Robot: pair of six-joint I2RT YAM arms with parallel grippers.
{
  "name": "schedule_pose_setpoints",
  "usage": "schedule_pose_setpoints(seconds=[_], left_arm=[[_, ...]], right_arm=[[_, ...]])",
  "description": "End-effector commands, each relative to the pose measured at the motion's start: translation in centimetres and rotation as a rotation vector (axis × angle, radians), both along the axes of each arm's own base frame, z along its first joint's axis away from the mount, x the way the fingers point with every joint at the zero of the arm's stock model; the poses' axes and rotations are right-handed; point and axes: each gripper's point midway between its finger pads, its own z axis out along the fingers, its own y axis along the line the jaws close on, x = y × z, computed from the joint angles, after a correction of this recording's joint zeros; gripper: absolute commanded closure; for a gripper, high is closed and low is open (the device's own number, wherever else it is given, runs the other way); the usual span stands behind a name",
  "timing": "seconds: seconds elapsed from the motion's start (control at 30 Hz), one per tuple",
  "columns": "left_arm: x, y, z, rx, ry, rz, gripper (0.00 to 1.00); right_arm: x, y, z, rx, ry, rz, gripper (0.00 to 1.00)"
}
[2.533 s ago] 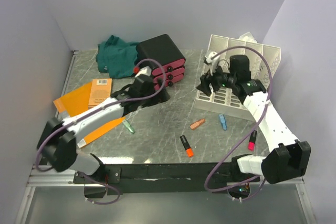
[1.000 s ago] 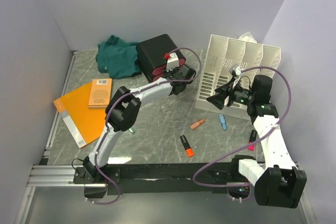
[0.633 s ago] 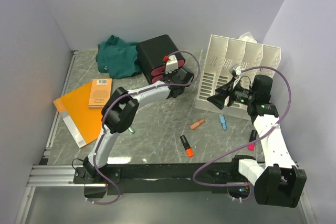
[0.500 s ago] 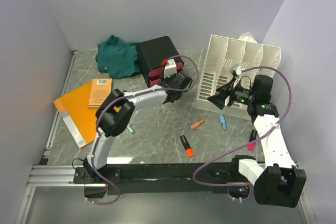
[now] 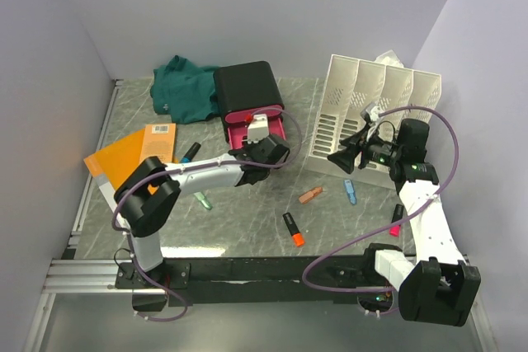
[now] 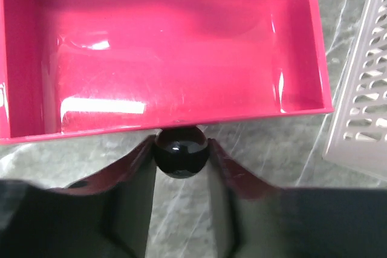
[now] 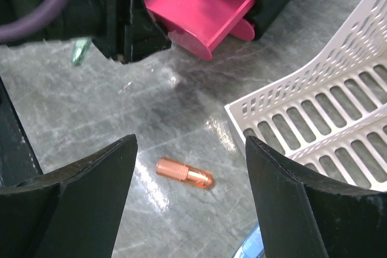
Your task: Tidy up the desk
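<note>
Grey-green marble table (image 5: 247, 208) lies cluttered right across: markers (image 5: 294, 229), orange notebook (image 5: 124, 166) and green cloth (image 5: 183, 88) sit loose. My left gripper (image 6: 180, 144) pinches the black knob (image 6: 180, 155) of the open, empty pink drawer (image 6: 169, 46). My right gripper (image 7: 190, 146) hangs spread, holding nothing. Nearly all the sorting is left, I reckon.

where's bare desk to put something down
Bare marble lies on the desk between the teal marker and the black-orange marker, and at the back between the drawer box and the file rack. Crowded: loose pens before the rack, near the right gripper.
</note>
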Motion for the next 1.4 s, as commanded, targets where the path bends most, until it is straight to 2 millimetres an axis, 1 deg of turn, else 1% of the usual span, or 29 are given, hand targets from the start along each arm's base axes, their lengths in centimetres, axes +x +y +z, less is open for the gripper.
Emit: schedule_pose_setpoints(seconds=[0.0, 0.07, 0.1, 0.13, 0.17, 0.23, 0.27, 0.3, 0.33, 0.37, 0.4, 0.43, 0.47, 0.5, 0.53, 0.6, 0.63, 0.7, 0.73, 0.8, 0.83, 0.87, 0.93, 0.97, 1.03, 1.07, 1.13, 1.2, 1.37], left_arm=[[-0.3, -1.0, 4.8, -0.148, -0.048, -0.025, 0.42], [-0.7, -1.2, 5.9, -0.17, -0.05, -0.059, 0.32], [-0.9, -1.1, 6.2, -0.167, -0.05, -0.073, 0.23], [-1.1, -1.2, 6.6, -0.177, -0.051, -0.089, 0.19], [-1.6, -1.4, 7.6, -0.206, -0.057, -0.117, 0.16], [-2.3, -1.1, 7.7, -0.212, -0.05, -0.152, 0.09], [-2.9, -1.3, 9.0, -0.25, -0.061, -0.185, 0.08], [-3.5, -0.9, 8.5, -0.241, -0.052, -0.208, 0.04], [-3.9, -0.9, 8.7, -0.248, -0.054, -0.231, 0.03], [-4.6, -0.6, 10.0, -0.275, -0.072, -0.254, 0.02], [-5.4, -0.4, 9.3, -0.273, -0.06, -0.292, 0.0], [-6.1, 0.0, 10.5, -0.297, -0.081, -0.318, 0.01], [-6.6, 0.3, 10.5, -0.298, -0.081, -0.333, 0.0], [-7.4, 0.8, 9.5, -0.285, -0.061, -0.358, 0.0], [-8.1, 1.3, 10.6, -0.302, -0.081, -0.379, 0.0], [-9.2, 2.5, 9.7, -0.291, -0.062, -0.394, 0.0], [-9.9, 3.3, 10.5, -0.304, -0.077, -0.403, 0.01], [-10.9, 4.6, 9.4, -0.299, -0.059, -0.399, 0.01], [-11.6, 5.3, 10.0, -0.319, -0.073, -0.404, 0.0], [-12.6, 6.6, 8.7, -0.325, -0.049, -0.382, 0.01], [-13.0, 7.4, 9.5, -0.354, -0.074, -0.373, 0.01], [-13.5, 8.2, 8.2, -0.355, -0.046, -0.347, 0.01], [-14.0, 9.5, 8.7, -0.393, -0.069, -0.31, 0.01], [-14.4, 10.2, 7.7, -0.393, -0.044, -0.282, 0.01], [-14.8, 11.2, 7.8, -0.422, -0.054, -0.255, 0.0], [-15.0, 11.7, 7.1, -0.424, -0.039, -0.228, 0.0], [-15.2, 12.3, 7.0, -0.442, -0.042, -0.203, 0.01], [-15.4, 12.9, 6.0, -0.447, -0.023, -0.168, 0.01], [-15.9, 13.5, 3.8, -0.483, 0.023, -0.101, 0.01]], right_arm=[[-0.5, -0.2, -0.4, -0.048, -0.029, 0.037, 0.2], [-0.9, -0.2, -0.8, -0.062, 0.003, 0.049, 0.2], [-1.1, -0.1, -0.8, -0.087, -0.008, 0.063, 0.2], [-0.9, -0.3, -0.5, -0.118, -0.014, 0.055, 0.2], [-1.7, -0.2, -1.1, -0.133, 0.024, 0.068, 0.2], [-2.0, -0.3, -1.1, -0.211, 0.002, 0.082, 0.2], [-2.8, -0.3, -1.5, -0.243, 0.017, 0.101, 0.19], [-3.0, -0.3, -1.4, -0.27, 0.015, 0.108, 0.19], [-3.5, 0.0, -1.8, -0.317, 0.022, 0.122, 0.19], [-4.3, -0.3, -2.3, -0.349, 0.051, 0.125, 0.19], [-4.8, 0.3, -2.5, -0.386, 0.035, 0.164, 0.18], [-5.7, 1.1, -2.9, -0.414, 0.038, 0.21, 0.18], [-6.1, 0.9, -3.5, -0.466, 0.046, 0.209, 0.18], [-6.5, 1.1, -3.9, -0.483, 0.053, 0.225, 0.18], [-6.9, 1.3, -4.1, -0.496, 0.057, 0.238, 0.18], [-7.8, 1.9, -4.9, -0.532, 0.057, 0.288, 0.17], [-8.2, 2.1, -5.2, -0.552, 0.048, 0.318, 0.17], [-9.0, 2.5, -6.5, -0.607, 0.018, 0.409, 0.17], [-9.3, 2.6, -7.0, -0.622, 0.006, 0.444, 0.16], [-10.2, 3.1, -8.7, -0.674, -0.036, 0.568, 0.14], [-10.2, 3.2, -9.2, -0.691, -0.047, 0.592, 0.14], [-9.4, 3.7, -9.6, -0.707, -0.09, 0.612, 0.13], [-8.8, 4.6, -10.9, -0.743, -0.123, 0.664, 0.12], [-8.5, 4.9, -11.2, -0.755, -0.134, 0.676, 0.12], [-7.5, 5.8, -12.1, -0.779, -0.124, 0.706, 0.12], [-7.1, 6.1, -12.3, -0.782, -0.12, 0.715, 0.12], [-5.9, 6.5, -13.1, -0.808, -0.107, 0.729, 0.12], [-5.0, 6.7, -13.3, -0.832, -0.115, 0.741, 0.12], [-3.6, 6.8, -15.5, -0.917, -0.08, 0.781, 0.12]])
